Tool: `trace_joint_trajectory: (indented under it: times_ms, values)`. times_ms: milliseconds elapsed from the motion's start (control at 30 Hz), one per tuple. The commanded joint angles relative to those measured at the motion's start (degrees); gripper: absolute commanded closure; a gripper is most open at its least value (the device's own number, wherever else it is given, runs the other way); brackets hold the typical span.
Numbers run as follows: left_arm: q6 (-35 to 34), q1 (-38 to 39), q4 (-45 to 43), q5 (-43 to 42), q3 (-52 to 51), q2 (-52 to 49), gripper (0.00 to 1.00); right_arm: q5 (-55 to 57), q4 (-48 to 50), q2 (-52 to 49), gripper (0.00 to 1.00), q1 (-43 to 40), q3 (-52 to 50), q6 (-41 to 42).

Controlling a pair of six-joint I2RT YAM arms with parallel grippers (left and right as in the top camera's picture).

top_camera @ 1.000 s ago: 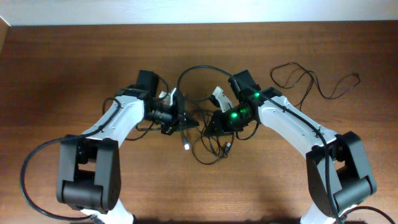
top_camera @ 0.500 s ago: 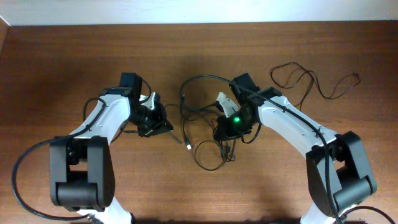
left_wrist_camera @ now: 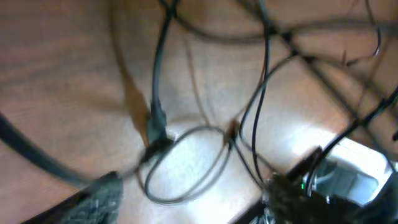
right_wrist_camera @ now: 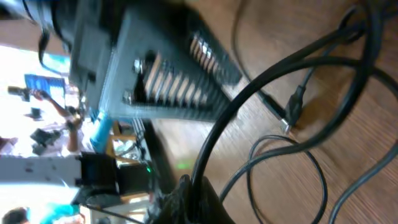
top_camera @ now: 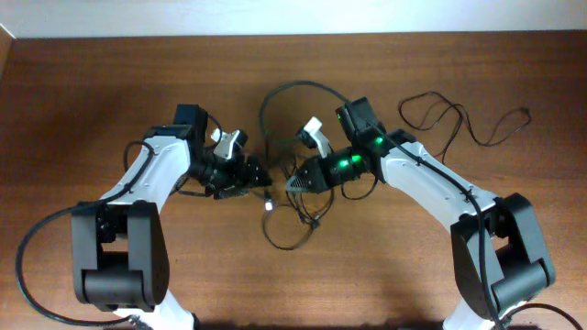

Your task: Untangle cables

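Near the middle of the brown wooden table [top_camera: 92, 92]: a loose tangle of thin black cables [top_camera: 293, 206], lying between the two arms. Pinched tight in the right gripper [top_camera: 293, 182], jaws fully closed on one black strand. From the right wrist, the arm's own cable seen arching across the wood above more loops. Overhead, the right arm's own cable sweeping up in a wide arc toward the far edge, then back down to its wrist. Just left of the tangle: the left gripper [top_camera: 259, 179], jaws spread well apart, gripping nothing. In the blurred left wrist view, fingers [left_wrist_camera: 102, 193] at the lower corners, a cable loop flat on the wood between them. Just below that gripper, a small pale plug [top_camera: 269, 205] at a cord end. Well apart to the right, a stray cord [top_camera: 459, 124], thin and black, sprawled in loose curves.
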State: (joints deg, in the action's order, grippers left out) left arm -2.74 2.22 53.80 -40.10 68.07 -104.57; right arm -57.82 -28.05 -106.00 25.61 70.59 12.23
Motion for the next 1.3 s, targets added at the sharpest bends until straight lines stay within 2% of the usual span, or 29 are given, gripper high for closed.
trace_joint_trajectory:
  times_ms: [0,133,200,300,433,500,700,767,800,833,933,967,1033,1133,1167,1267]
  values:
    - [1.05,0.90,2.64,-2.64,0.87,0.31,0.30,-1.53,2.45,-0.26,0.96,0.20,0.07,11.21]
    - [1.03,0.90,3.30,-14.43,0.87,0.31,0.35,1.92,2.29,-0.26,0.96,0.20,0.07,11.26]
    - [0.76,0.94,3.32,-16.59,0.87,0.31,0.36,1.88,2.29,-0.26,0.96,0.20,0.07,12.76]
    - [0.13,1.73,3.30,-16.50,0.87,0.31,0.39,1.90,2.38,-0.26,0.96,0.20,0.07,14.45]
    - [-9.07,2.49,1.62,-10.51,0.87,0.31,0.47,-2.19,6.69,-0.26,0.96,0.20,0.09,16.46]
    - [-11.02,2.67,0.98,-10.69,0.87,0.31,0.47,-2.21,7.37,-0.24,0.96,0.20,0.09,17.27]
    - [-13.99,3.76,0.31,-10.67,0.87,0.31,0.46,-2.23,7.37,-0.24,0.96,0.26,0.09,17.27]
    - [-14.47,3.98,-1.03,-10.67,0.87,0.28,0.49,-2.27,7.37,-0.24,0.96,0.26,0.09,17.27]
    - [-16.15,4.37,-3.67,-10.14,0.85,0.28,0.51,-2.67,7.56,-0.24,0.96,0.24,0.09,17.27]
    - [-18.23,4.92,-5.51,-8.81,0.85,0.28,0.59,-2.69,7.82,-0.24,0.96,0.24,0.09,17.29]
    - [-20.83,7.69,-7.08,-3.52,0.81,0.28,0.95,-3.04,8.11,-0.24,0.96,0.24,0.09,17.22]
    - [-20.79,8.50,-7.06,-1.07,0.81,0.28,1.00,-3.06,8.04,-0.24,0.96,0.20,0.09,17.22]
    - [-20.74,9.27,-6.97,2.86,0.74,0.28,1.00,-3.06,7.96,-0.24,0.96,0.20,0.09,17.25]
    - [-18.08,9.25,-6.34,2.36,0.74,0.28,1.00,-2.62,7.96,-0.24,0.96,0.13,0.07,17.20]
    - [-14.93,9.25,-4.94,0.33,0.76,0.28,1.00,-1.64,7.50,-0.24,0.96,-0.22,0.07,17.20]
    - [-13.81,9.25,0.00,-0.37,0.76,0.48,1.00,-1.27,7.06,-0.24,0.96,-1.79,0.07,17.18]
